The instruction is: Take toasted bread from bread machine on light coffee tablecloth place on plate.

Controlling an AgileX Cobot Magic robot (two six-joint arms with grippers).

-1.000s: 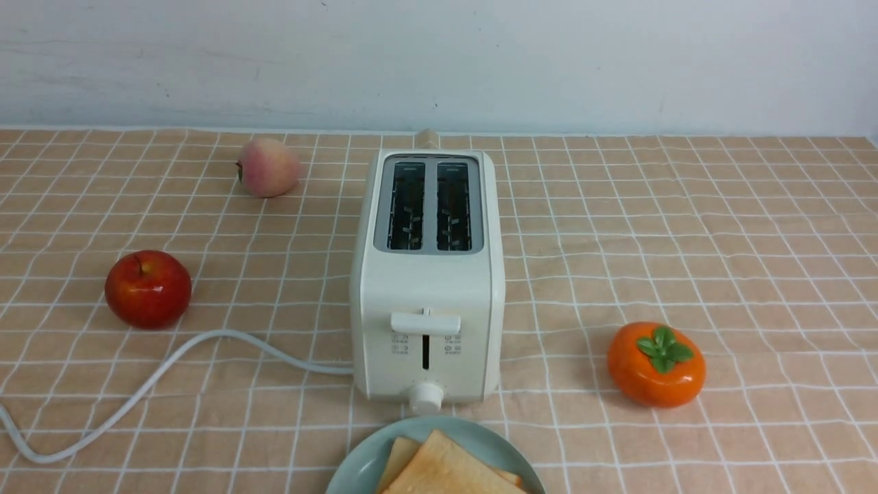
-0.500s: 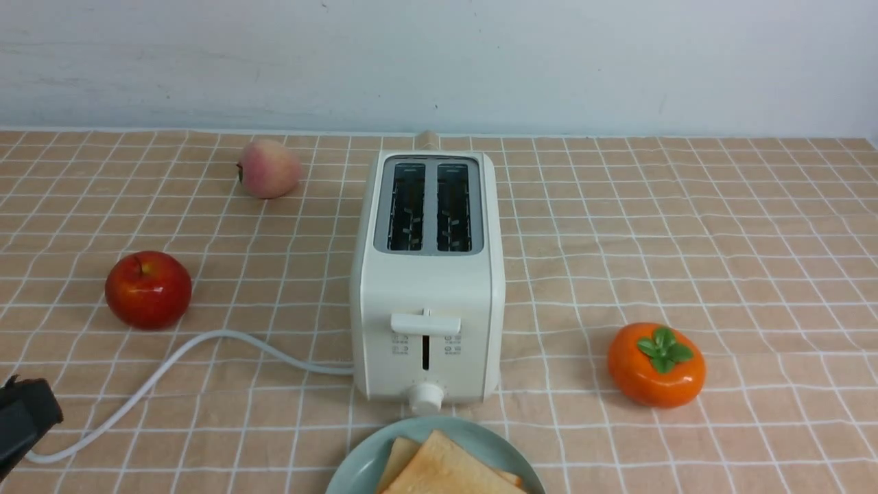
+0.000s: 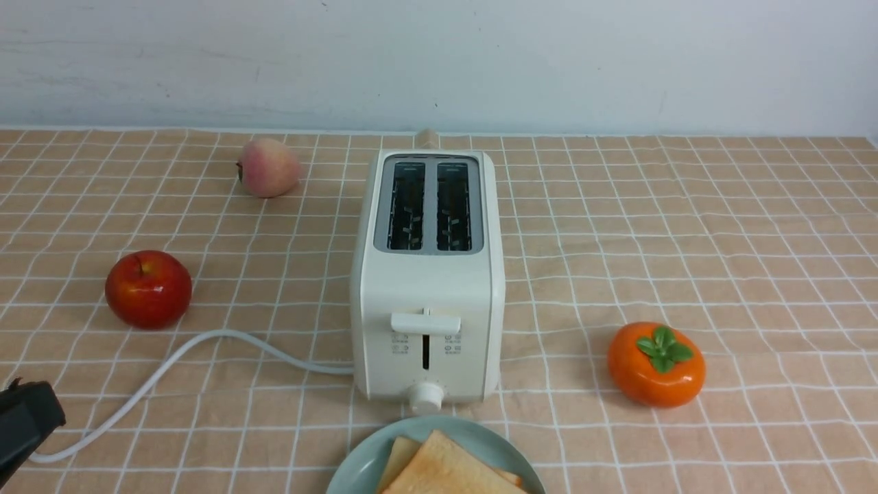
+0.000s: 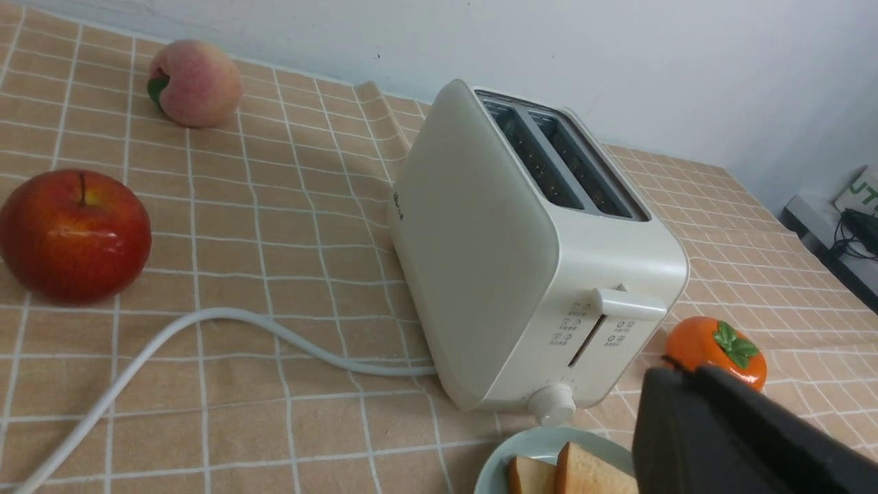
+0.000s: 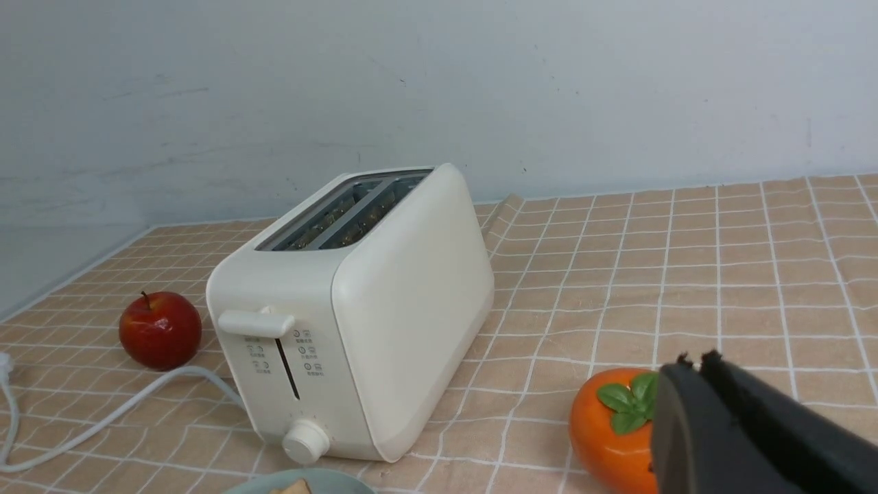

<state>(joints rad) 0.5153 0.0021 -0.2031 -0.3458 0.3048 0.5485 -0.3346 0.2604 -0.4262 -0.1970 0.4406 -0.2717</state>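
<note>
The cream-white bread machine (image 3: 426, 274) stands mid-table on the light coffee tablecloth (image 3: 686, 226); both of its slots look empty. Two slices of toasted bread (image 3: 446, 470) lie overlapping on the pale mint-blue plate (image 3: 360, 463) at the front edge, just before the toaster's knob. My left gripper (image 3: 34, 412) shows at the lower left edge, near the white cord, far from the plate. In the left wrist view it (image 4: 675, 370) is shut and empty, with toast (image 4: 583, 473) and plate (image 4: 511, 453) beside it. My right gripper (image 5: 693, 358) is shut and empty, high above the table and out of the front view.
A red apple (image 3: 147, 288) and a peach (image 3: 267, 167) sit left of the toaster. The orange persimmon (image 3: 655, 363) sits to its right. The white power cord (image 3: 178, 360) curves from the toaster to the front left. A wall stands behind the table.
My left gripper has come into the front view at the lower left edge and has barely shifted since. The toaster, plate, toast and fruit have not moved.
</note>
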